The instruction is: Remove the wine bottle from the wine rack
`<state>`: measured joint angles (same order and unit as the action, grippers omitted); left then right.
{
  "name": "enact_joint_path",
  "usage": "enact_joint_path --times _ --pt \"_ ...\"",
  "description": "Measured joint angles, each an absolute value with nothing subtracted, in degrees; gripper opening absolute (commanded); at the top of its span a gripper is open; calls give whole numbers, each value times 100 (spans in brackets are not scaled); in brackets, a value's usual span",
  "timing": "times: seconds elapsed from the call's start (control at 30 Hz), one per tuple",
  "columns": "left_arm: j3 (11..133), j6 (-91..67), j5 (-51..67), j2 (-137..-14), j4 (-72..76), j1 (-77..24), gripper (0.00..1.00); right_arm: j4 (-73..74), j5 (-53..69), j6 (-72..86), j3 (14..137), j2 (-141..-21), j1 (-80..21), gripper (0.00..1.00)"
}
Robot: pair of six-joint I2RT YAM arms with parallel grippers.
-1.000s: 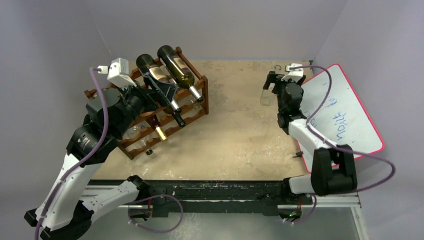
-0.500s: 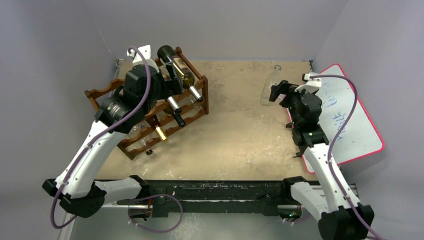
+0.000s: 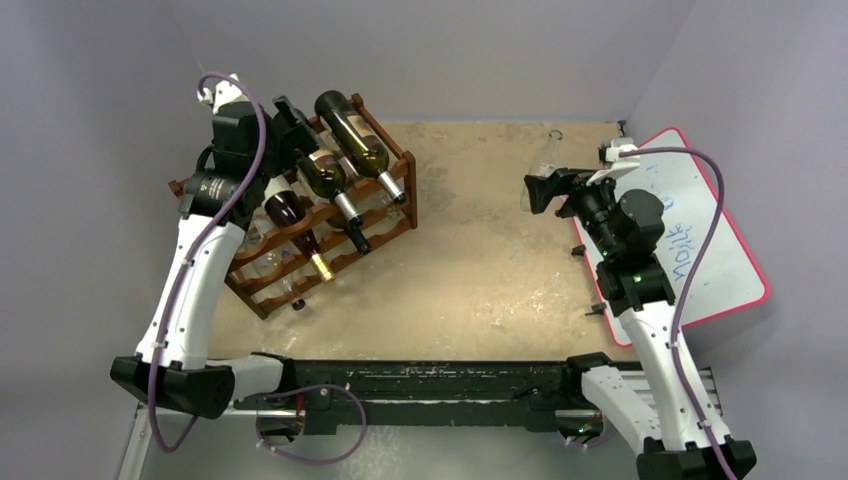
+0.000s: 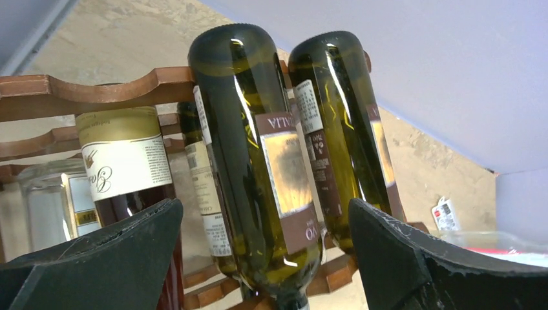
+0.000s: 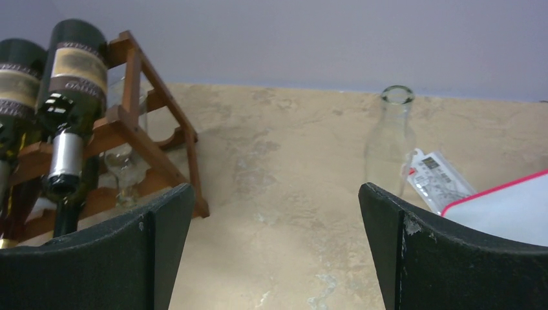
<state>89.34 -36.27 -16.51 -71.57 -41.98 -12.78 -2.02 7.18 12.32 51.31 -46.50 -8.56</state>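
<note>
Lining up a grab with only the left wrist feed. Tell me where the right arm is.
Observer: The right gripper hangs open over the table, far from the wine rack.
Operator: Now give me the neck direction up top.
Observer: The top-tier wine bottles point their silver-capped necks away from the left gripper, toward the table's middle.

open: middle of tan worktop [image 3: 470,260] | left blocked: dark reddish-brown wooden wine rack [image 3: 408,185] | far right: upright clear glass bottle [image 5: 389,139], red-edged whiteboard [image 3: 720,250]
</note>
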Motion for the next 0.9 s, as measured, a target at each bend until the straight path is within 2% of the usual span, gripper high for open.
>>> enact_joint_path --times 0.43,0.9 --pt "8200 -4418 -377 -7931 -3000 -489 100 -156 1308 1238 5135 -4683 -856 100" --pt "7760 -4755 -62 -8217 -2292 -462 88 -156 1306 1234 5135 -4681 -856 100"
